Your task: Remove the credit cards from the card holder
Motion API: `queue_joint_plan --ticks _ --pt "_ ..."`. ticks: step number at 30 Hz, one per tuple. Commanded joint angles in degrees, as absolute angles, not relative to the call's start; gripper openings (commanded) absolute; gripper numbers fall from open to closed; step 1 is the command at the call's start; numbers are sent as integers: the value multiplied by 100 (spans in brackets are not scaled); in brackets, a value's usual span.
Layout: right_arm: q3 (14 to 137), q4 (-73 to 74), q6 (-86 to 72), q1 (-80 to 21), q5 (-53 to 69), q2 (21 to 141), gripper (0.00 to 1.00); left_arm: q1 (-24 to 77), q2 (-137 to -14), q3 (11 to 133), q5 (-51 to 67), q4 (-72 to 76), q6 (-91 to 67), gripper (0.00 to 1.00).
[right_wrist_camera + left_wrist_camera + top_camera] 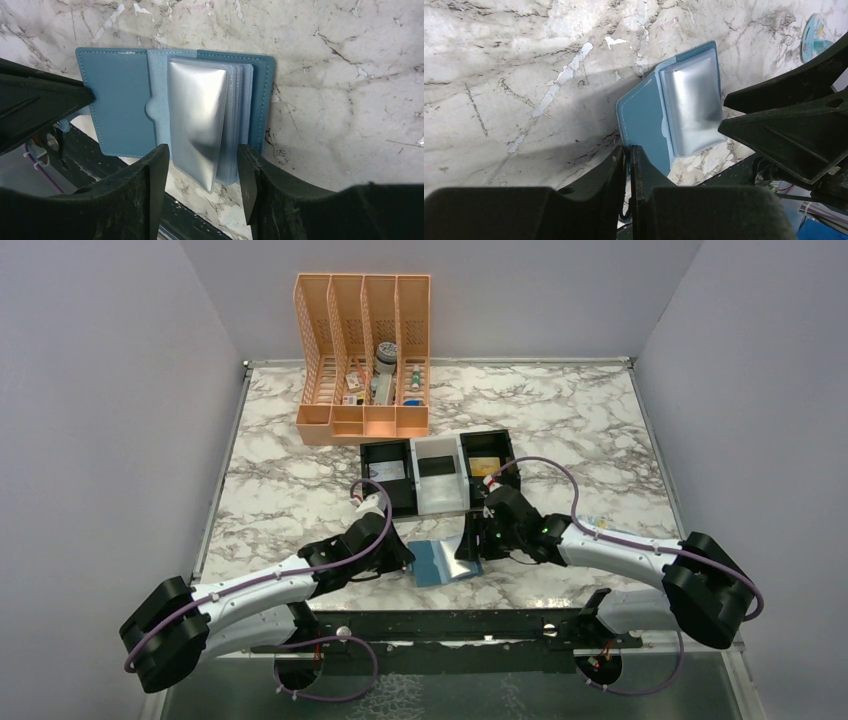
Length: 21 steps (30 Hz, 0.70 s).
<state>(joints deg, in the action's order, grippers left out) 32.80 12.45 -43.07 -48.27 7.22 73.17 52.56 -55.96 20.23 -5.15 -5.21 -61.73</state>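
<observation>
Sleeves (195, 125) of card holder (120, 100) look slick, floppy; right jaws wide astride their lower edge, left jaws narrow

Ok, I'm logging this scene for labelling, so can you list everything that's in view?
card holder: one, light blue, lying open on the near table between the grippers, with its shiny clear sleeves fanned up.
tray: one, black with a white middle compartment, just beyond the holder.
black card: one, in the tray's middle compartment; a pale flat item lies in the left compartment and a tan one in the right.
organiser: one, orange, four slots, far centre, with small items inside.
packet: one, pale blue and white, by the right arm.
table: one, white-grey marble.
left gripper: black, shut on the holder's bare panel edge.
right gripper: black, open, with a finger on each side of the sleeves.
</observation>
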Motion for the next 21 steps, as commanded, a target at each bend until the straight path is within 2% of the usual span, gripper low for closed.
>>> queue_joint_plan --ticks 1,11,21 --pt "3176 1161 -4384 -4833 921 7270 53 5231 -5677 2199 -505 -531 -6058 13" --pt "3171 724 -4350 -4834 1443 7394 46 5238 -5758 2143 -398 -358 -6126 13" --pt "3200 171 -4432 -4833 2057 7524 46 5231 -6001 2196 -310 -253 -6091 11"
